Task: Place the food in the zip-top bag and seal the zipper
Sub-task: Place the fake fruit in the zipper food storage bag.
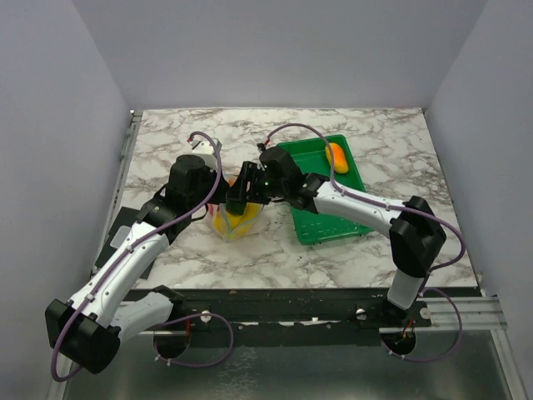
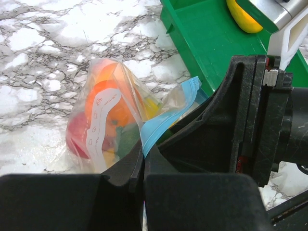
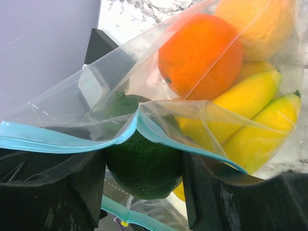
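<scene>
The clear zip-top bag [image 1: 236, 223] lies on the marble between the two arms, its white label [image 2: 98, 122] facing up. Inside it are an orange [image 3: 199, 55], a lemon [image 3: 260, 24], yellow bananas [image 3: 250, 103] and a red piece [image 2: 77, 137]. My left gripper [image 2: 142, 161] is shut on the light blue zipper [image 2: 166, 115] at one end of the mouth. My right gripper [image 3: 143, 178] is at the open mouth, opening around a dark green piece [image 3: 144, 166], which sits under the upper zipper lip [image 3: 57, 142]. The mouth gapes apart.
A green tray [image 1: 326, 200] stands just right of the bag, holding one orange-yellow fruit [image 1: 337, 157] at its far end. The right arm's wrist [image 2: 260, 120] crowds close beside the left fingers. Grey walls surround the table on three sides.
</scene>
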`<state>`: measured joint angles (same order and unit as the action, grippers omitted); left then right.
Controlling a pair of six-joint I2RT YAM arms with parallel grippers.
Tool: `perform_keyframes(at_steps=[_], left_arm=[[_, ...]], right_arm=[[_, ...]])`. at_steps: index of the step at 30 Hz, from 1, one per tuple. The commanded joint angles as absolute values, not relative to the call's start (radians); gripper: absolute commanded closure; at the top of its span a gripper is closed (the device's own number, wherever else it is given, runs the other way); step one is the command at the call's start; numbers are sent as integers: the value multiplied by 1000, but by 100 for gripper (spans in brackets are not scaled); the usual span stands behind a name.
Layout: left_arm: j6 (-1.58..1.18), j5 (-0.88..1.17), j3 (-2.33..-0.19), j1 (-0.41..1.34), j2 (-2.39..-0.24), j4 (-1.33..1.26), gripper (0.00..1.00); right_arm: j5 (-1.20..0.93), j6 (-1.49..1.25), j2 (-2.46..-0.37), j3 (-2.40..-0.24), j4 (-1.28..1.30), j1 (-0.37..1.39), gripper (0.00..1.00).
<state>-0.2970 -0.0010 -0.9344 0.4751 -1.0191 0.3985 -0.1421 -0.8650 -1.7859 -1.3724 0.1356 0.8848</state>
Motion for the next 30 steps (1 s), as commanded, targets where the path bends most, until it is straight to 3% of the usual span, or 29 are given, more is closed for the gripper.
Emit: perform_keyframes(at_steps=[1,7,12,22,30], left_arm=[[-307,17,-933,482,-1006,395,100],[-305,8,-933,482,-1006,395,100],[-306,8,-933,482,-1006,396,100],[-305,7,-931,482,-1005,397,100],[-307,7,-931,481,-1004,397,100]], right_arm=[[-159,-879,-1777,-1333,67,905,41],[-133,-873,-1703,-1295,58,905,27],[-98,-865,-1639,-1268,68,905,22],[-32,-815,-1516,-1245,152,905,21],[107,-777,-1403,-1162,238,905,26]])
